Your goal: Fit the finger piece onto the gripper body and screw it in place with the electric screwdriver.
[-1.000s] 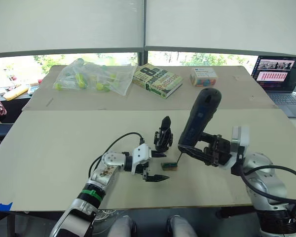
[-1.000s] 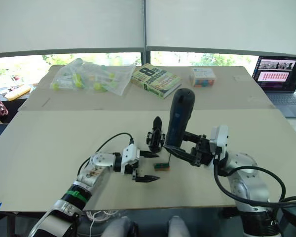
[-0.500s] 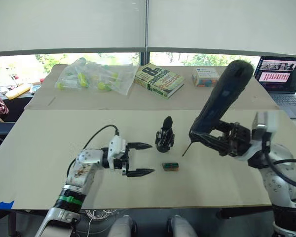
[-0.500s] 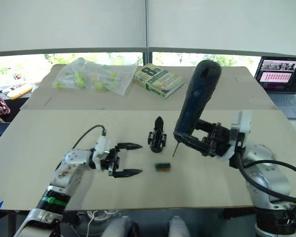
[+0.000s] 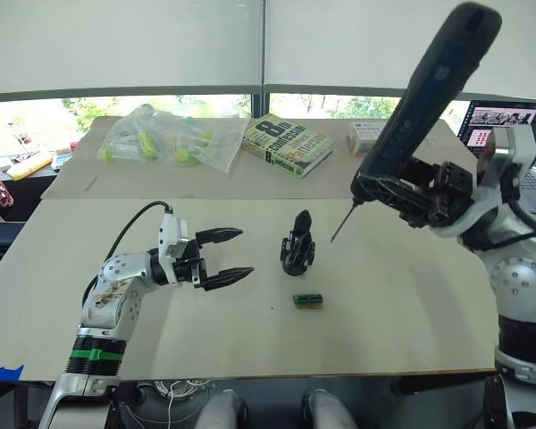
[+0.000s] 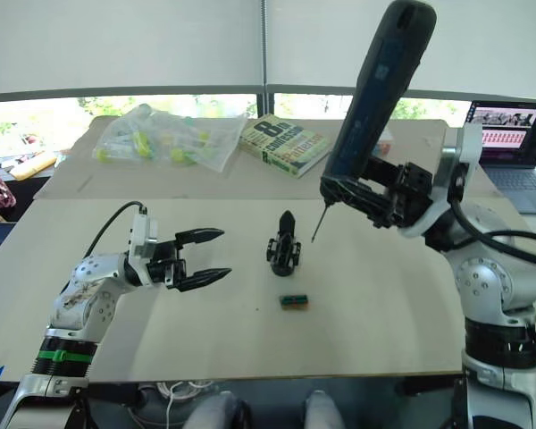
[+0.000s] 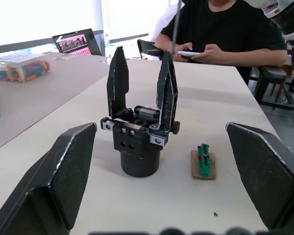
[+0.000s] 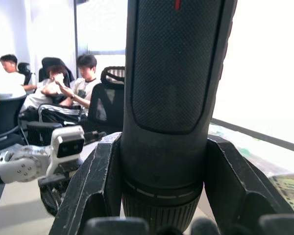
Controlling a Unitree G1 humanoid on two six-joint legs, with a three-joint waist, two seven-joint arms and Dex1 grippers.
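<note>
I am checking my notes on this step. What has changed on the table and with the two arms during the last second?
The right gripper, shut on the electric screwdriver, lifted its bit away from the small green part and rose up to the robot's right. The left gripper, open, drew back to the robot's left, away from the gripper body. The gripper body, the green part, the book and the plastic bag stayed in place.

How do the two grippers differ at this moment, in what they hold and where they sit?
The left gripper has its jaws open and empty; the right gripper is clamped on the electric screwdriver. The left gripper sits low over the table, level with the gripper body; the right gripper is raised, with the screwdriver's bit pointing down toward that body from its right. Both are apart from the gripper body.
</note>
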